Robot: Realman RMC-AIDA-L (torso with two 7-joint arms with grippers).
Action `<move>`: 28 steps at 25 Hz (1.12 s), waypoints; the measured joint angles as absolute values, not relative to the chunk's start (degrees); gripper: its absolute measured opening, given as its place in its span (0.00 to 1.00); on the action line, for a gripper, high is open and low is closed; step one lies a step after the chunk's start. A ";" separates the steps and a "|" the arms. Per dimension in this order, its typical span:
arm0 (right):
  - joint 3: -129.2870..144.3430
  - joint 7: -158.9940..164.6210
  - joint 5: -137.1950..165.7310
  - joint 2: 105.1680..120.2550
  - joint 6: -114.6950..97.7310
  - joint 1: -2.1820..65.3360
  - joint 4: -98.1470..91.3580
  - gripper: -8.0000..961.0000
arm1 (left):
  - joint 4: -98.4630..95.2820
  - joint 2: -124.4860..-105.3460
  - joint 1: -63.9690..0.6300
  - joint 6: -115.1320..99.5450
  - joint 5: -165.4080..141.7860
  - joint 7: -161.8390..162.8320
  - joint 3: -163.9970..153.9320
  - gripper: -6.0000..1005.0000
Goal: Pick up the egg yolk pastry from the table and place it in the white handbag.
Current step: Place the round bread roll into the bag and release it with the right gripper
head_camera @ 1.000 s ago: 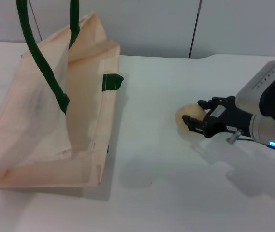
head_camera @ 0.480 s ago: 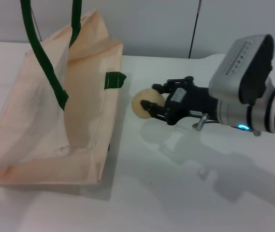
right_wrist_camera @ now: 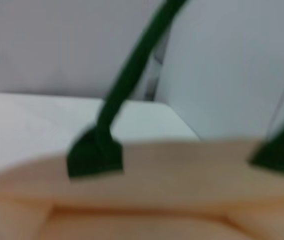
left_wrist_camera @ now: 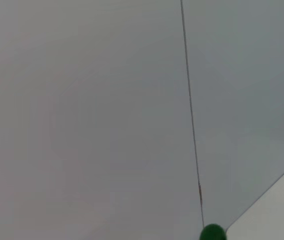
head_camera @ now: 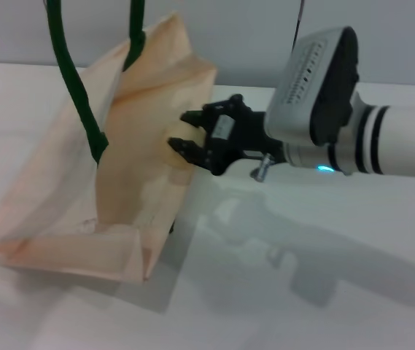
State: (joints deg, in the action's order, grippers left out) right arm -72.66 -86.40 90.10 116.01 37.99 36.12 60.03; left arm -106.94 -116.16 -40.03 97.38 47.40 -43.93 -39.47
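The white handbag (head_camera: 54, 197) stands open on the left of the table, its dark green handles (head_camera: 72, 80) pulled up past the top of the head view. My right gripper (head_camera: 185, 133) is at the bag's right-hand rim, over the opening. A pale round shape between its black fingers (head_camera: 195, 117) looks like the egg yolk pastry (head_camera: 179, 133), which is hard to tell apart from the bag's fabric. In the right wrist view the handbag's rim (right_wrist_camera: 181, 165) and green handles show in front of the table and wall. My left gripper is out of view.
The white table (head_camera: 280, 292) stretches to the right and front of the bag, with the arm's shadow across it. A grey wall (head_camera: 229, 36) stands behind. The left wrist view shows only wall, a corner of the table and a green handle tip (left_wrist_camera: 212, 233).
My right arm has carried the pastry leftward from the right side of the table to the bag's mouth. The bag has shifted a little to the right.
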 joint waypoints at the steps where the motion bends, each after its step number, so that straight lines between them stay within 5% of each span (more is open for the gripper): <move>1: -72.45 -86.99 89.08 116.02 38.03 36.78 59.94 0.41 | -106.98 -116.17 -40.05 97.38 47.42 -43.93 -39.52 0.12; 28: -65.14 -96.95 77.89 116.25 34.31 46.84 50.25 0.18 | -107.06 -116.37 -40.61 97.74 48.09 -43.35 -40.94 0.12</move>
State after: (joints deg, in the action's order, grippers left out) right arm -65.14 -96.95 77.89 116.25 34.31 46.84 50.25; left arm -107.06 -116.37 -40.60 97.74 48.09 -43.35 -40.94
